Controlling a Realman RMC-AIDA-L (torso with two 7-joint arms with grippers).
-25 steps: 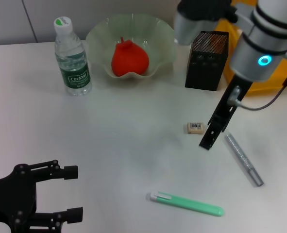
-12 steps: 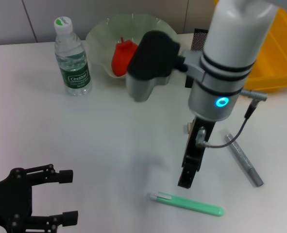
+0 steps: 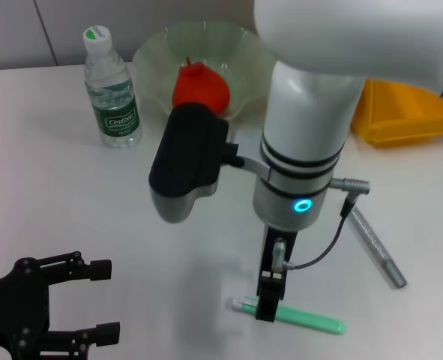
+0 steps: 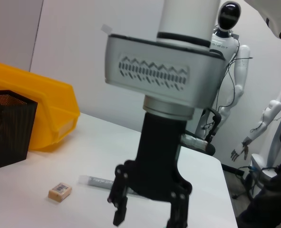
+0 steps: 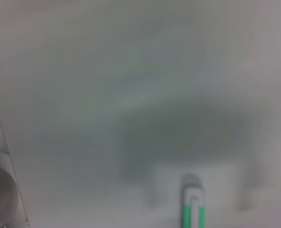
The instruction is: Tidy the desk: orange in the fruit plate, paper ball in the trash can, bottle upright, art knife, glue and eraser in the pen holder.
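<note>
My right gripper (image 3: 266,307) hangs open just over the white-tipped end of a slim green stick (image 3: 300,317), with its fingers (image 4: 121,209) spread. The same green stick (image 5: 192,211) shows blurred in the right wrist view. A grey stick (image 3: 375,248) lies to the right. I cannot tell which one is the art knife and which the glue. The eraser (image 4: 60,191) lies on the desk (image 3: 71,202) near the pen holder (image 4: 9,128); my right arm hides both in the head view. The orange (image 3: 201,87) sits in the fruit plate (image 3: 152,56). The bottle (image 3: 112,91) stands upright. The paper ball is out of view.
The yellow trash can (image 3: 405,113) stands at the back right, beyond the pen holder. My left gripper (image 3: 107,300) rests open at the front left corner of the desk. A white humanoid robot (image 4: 228,57) stands in the room behind the desk.
My right arm has swung from beside the pen holder, past the eraser, toward the front of the desk and now hangs over the green stick. The left gripper has barely moved.
</note>
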